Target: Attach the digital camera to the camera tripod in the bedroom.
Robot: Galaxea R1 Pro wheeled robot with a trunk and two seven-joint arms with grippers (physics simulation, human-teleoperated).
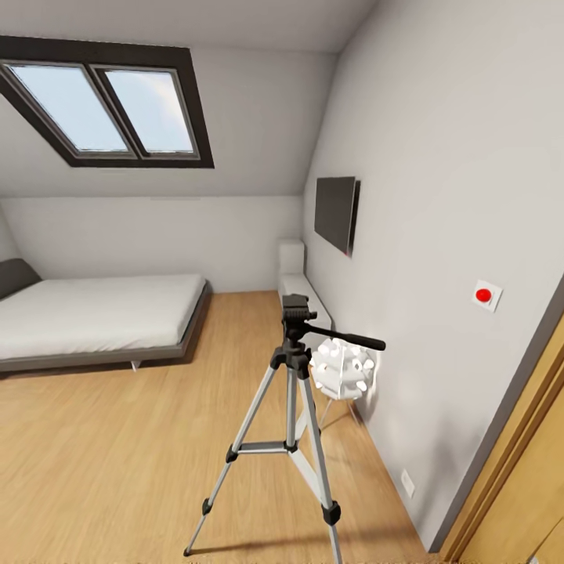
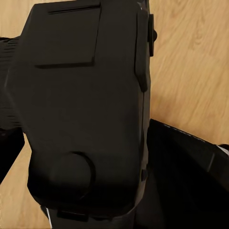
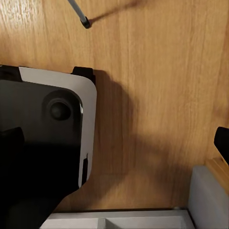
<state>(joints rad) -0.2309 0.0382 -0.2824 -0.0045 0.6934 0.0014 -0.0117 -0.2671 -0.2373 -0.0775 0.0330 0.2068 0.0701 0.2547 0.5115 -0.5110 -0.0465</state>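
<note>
One camera tripod upright on wood floor | digital camera fills left wrist view | pincer states: cannot tell

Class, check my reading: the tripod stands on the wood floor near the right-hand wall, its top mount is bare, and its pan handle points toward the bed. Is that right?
Not quite. In the head view the camera tripod does stand on the wood floor near the right-hand wall with a bare top, but its pan handle points toward that wall, away from the bed.
</note>
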